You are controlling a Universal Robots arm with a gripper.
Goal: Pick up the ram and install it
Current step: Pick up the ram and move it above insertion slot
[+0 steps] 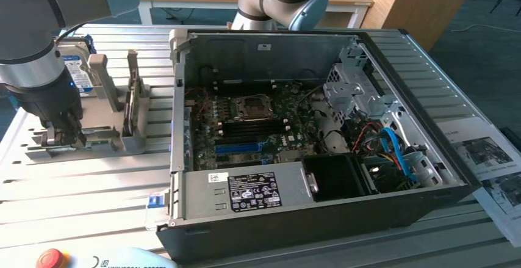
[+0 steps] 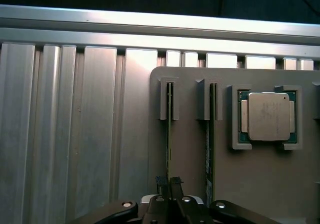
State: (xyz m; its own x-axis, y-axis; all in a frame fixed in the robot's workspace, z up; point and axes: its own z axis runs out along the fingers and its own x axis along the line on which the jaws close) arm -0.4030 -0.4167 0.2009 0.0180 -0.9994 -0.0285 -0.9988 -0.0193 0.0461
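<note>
The ram [image 2: 169, 129] stood on edge in the grey holder's [image 2: 190, 194] outer slot, its long axis running along that slot. The gripper [image 2: 169, 183] sat directly over it, fingers [image 2: 161, 182] part open astride its thin edge.

We see a silver, ribbed tabletop [image 1: 82, 176], a pale grey holder [image 2: 250, 184], a dark green ram [image 2: 169, 134], a silver processor [image 2: 268, 116] framed in green, a black computer case [image 1: 326, 225] with blue cables [image 1: 393, 146] inside, a red button [image 1: 50, 259], and a black gripper [image 2: 168, 181].
</note>
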